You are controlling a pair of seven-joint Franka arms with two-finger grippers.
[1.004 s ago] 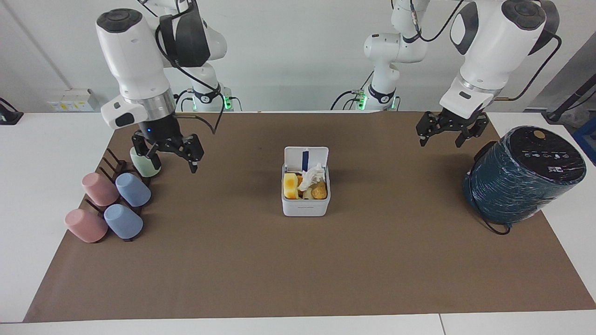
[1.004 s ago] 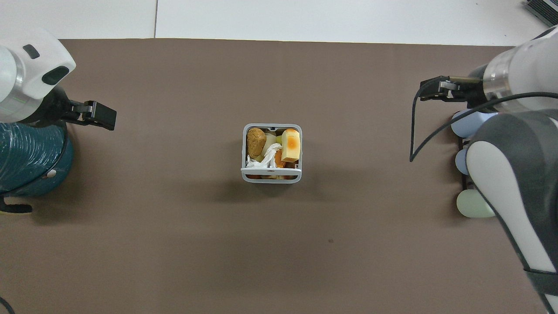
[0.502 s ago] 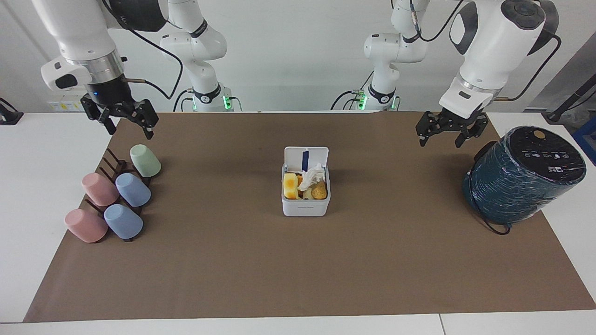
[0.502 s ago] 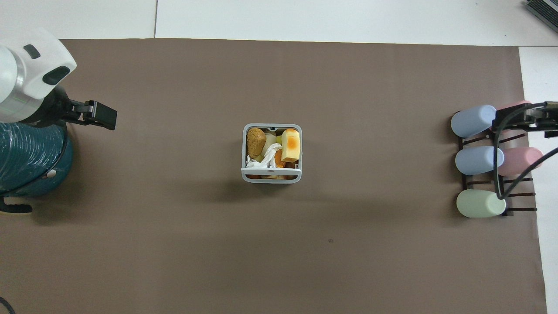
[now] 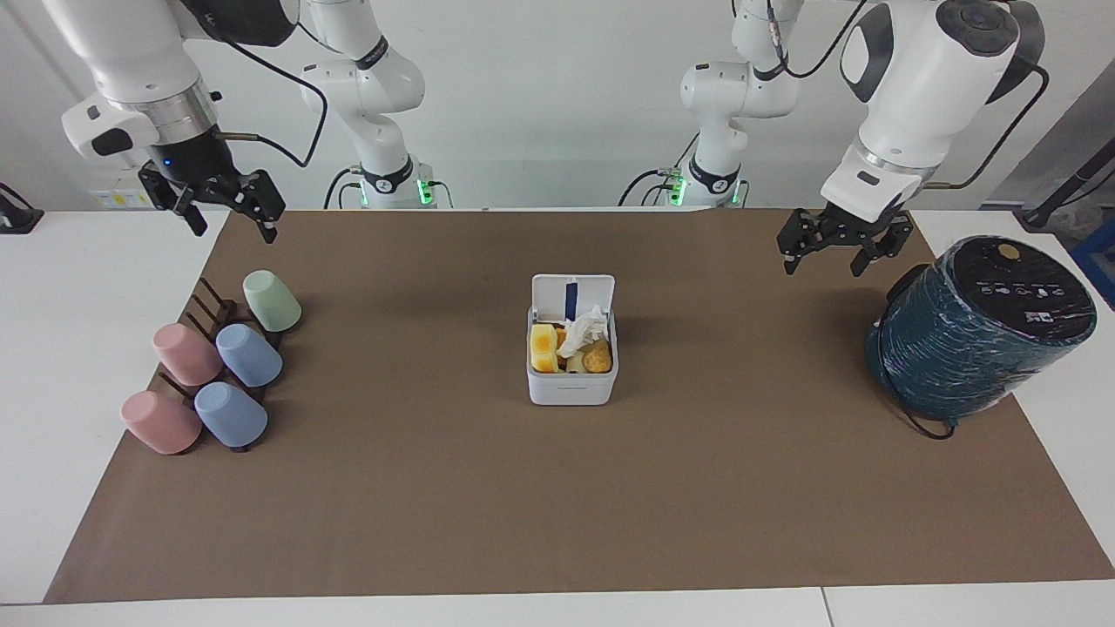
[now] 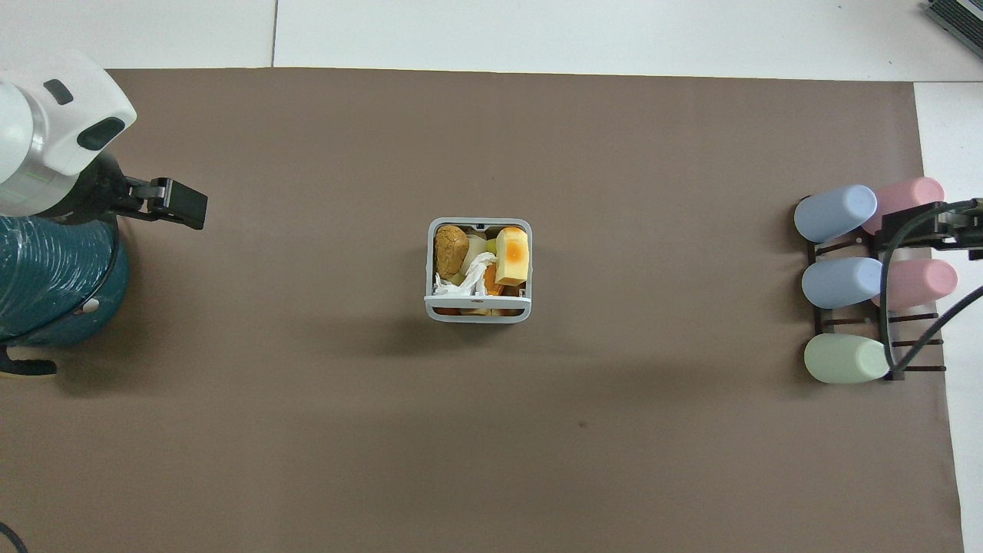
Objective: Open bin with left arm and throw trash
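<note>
The small white bin (image 5: pixel 571 386) stands in the middle of the brown mat with its lid (image 5: pixel 572 294) upright and open. Inside lie a crumpled white tissue (image 5: pixel 585 327), a pale-yellow wedge (image 5: pixel 543 347) and a golden-brown chunk (image 5: pixel 598 357). The overhead view shows the bin (image 6: pixel 478 315) with the tissue (image 6: pixel 468 278), the wedge (image 6: pixel 512 255) and the brown chunk (image 6: pixel 451 247). My left gripper (image 5: pixel 823 261) hangs open and empty beside the teal cylinder and apart from the bin. My right gripper (image 5: pixel 231 228) is open and empty, raised over the mat's corner by the cup rack.
A big dark-teal cylinder (image 5: pixel 980 326) lies tilted at the left arm's end of the mat. A dark rack with several pastel cups (image 5: pixel 218 366) stands at the right arm's end. The brown mat (image 5: pixel 557 505) covers most of the white table.
My right gripper has risen from beside the green cup and drawn back toward the mat's corner. The left arm, the bin and its contents have not moved.
</note>
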